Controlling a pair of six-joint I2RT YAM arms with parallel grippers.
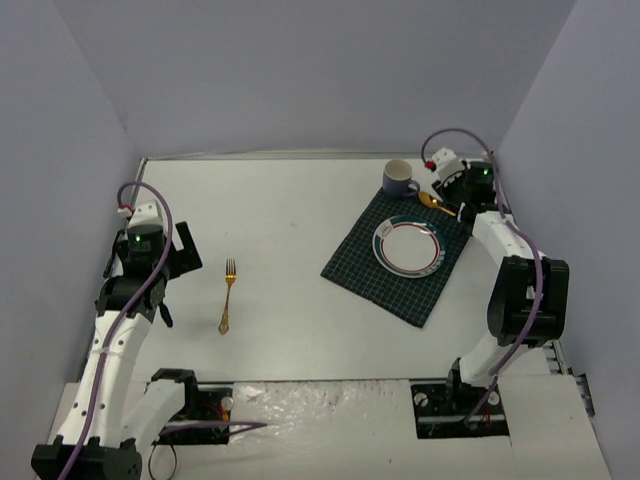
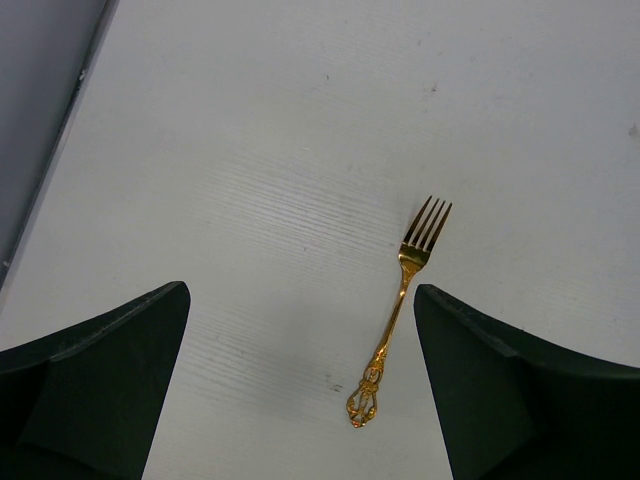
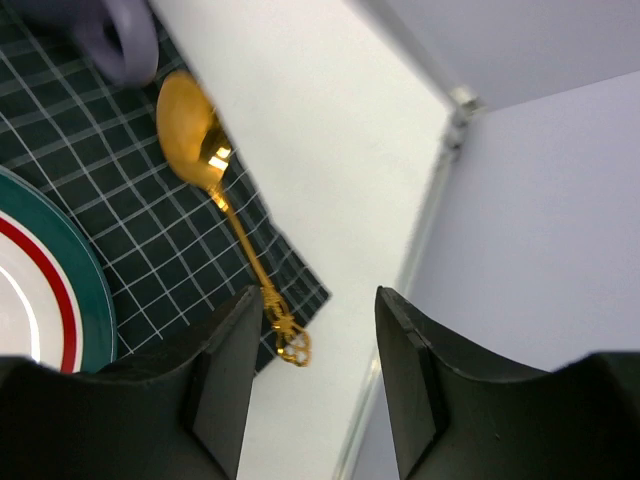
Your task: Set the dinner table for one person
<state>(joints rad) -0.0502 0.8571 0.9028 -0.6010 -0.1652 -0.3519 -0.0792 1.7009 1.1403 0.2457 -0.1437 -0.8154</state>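
1. Right wrist: our right gripper (image 3: 318, 300) stands parted, holding nothing. The spoon (image 3: 215, 170) lies on the cloth (image 3: 150, 230) covering the dinner table (image 3: 330, 130), its handle end well below one finger.
2. That finger is too high to snag the handle on rising and skew the spoon.
3. Our left gripper (image 2: 300, 290) gapes wide and empty. The fork (image 2: 400, 300) lies nearer one finger, but too far below for closing to flick it.

Forks: one gold fork (image 2: 400, 300).
Spoons: one gold spoon (image 3: 215, 185).
Plates: one white plate (image 1: 407, 247) with green and red rings.
Mugs: one pale mug (image 1: 400, 178).
Cloths: one dark green checked cloth (image 1: 368, 270).
Counters: one white counter (image 1: 300, 220).
Robot arms: two, the left arm (image 1: 118, 330) and the right arm (image 1: 522, 290).
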